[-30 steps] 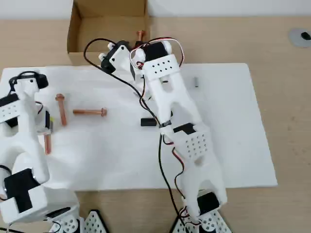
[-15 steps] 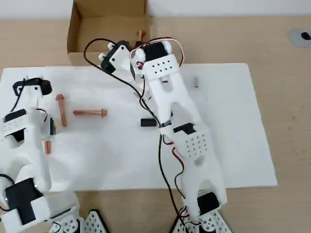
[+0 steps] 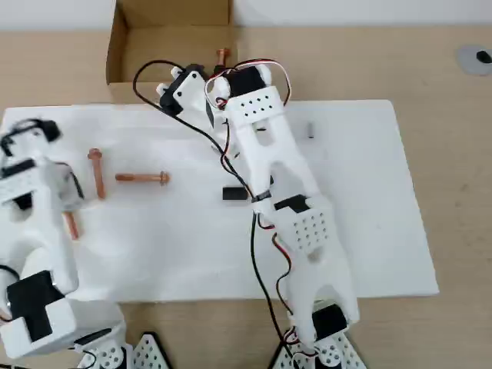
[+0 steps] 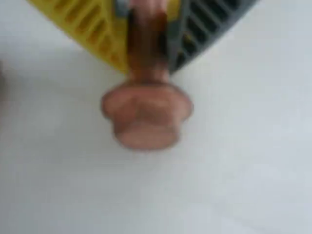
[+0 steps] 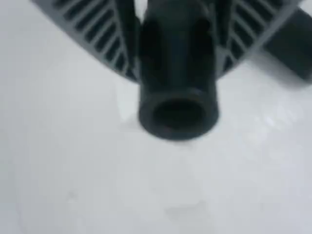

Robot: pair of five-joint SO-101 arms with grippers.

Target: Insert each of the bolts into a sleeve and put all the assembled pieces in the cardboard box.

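Left side, near edge of the white pad [image 3: 369,231]: left pincer [image 4: 146,63] is clamped on a copper bolt [image 4: 146,114]. It grips the shank, and the flanged head sticks out past the fingertips. My read is that this bolt is meant to be mated with a sleeve. I can't tell how much shank is free for that.

Just right of that arm, two loose bolts lie flat on the pad, one running near-to-far [image 3: 98,173] and one lying crosswise [image 3: 142,177]. They lie between the two arms, so any sweep across could knock them.

Far side: the cardboard box [image 3: 115,54] sits on the wooden surface [image 3: 446,154], open side up. I see a fourth bolt in it from here. That bolt [image 3: 222,55] rests just inside its right wall.

Centre: right pincer [image 5: 178,73] is closed around a black sleeve [image 5: 178,97], with the bore end clear of the jaws, presumably held out to take the bolt. The two arms are well apart.

In the way: a black cable [image 3: 165,73] loops over the far edge of the pad. A spare sleeve [image 3: 234,193] lies beside the right arm, and a small grey piece [image 3: 310,130] lies to its right.
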